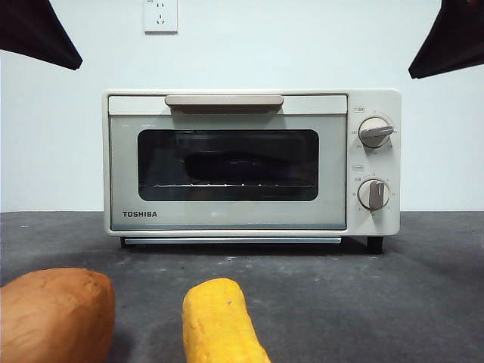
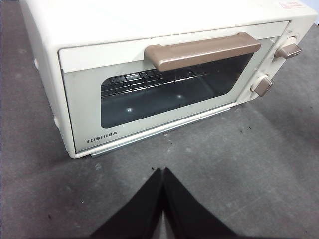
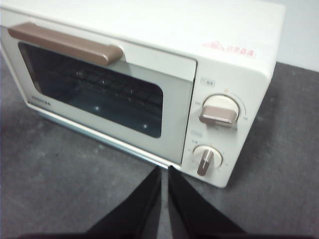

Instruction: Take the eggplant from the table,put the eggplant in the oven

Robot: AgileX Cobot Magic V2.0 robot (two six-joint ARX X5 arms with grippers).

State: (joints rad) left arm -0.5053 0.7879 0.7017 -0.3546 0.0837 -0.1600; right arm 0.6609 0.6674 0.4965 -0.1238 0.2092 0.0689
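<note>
The eggplant (image 1: pixel 236 164) lies inside the closed oven (image 1: pixel 251 162), a long dark shape on the wire rack, dim behind the tinted glass of the front view; its stem tip cannot be made out, and neither wrist view shows it clearly through the door. The oven is a cream-white box with rounded corners, a beige bar handle (image 1: pixel 224 100) across the top of its door and two grey knobs (image 1: pixel 374 162) stacked on its right panel. It stands on the surface (image 1: pixel 393 302), matte dark grey and faintly speckled.

The left gripper (image 2: pixel 163 170) hovers above the surface just in front of the door, its black tapered jaws pressed together and holding nothing. The right gripper (image 3: pixel 164 169) hangs just before the knob end of the oven, jaws nearly touching, a thin slit between them, also holding nothing.

In the front view, an orange-brown sweet potato (image 1: pixel 54 314) and a yellow, bumpy cob (image 1: pixel 219 321) lie in the foreground, well in front of the oven, both cut off by the picture's lower edge. Both arms show only as dark tips at the top corners.
</note>
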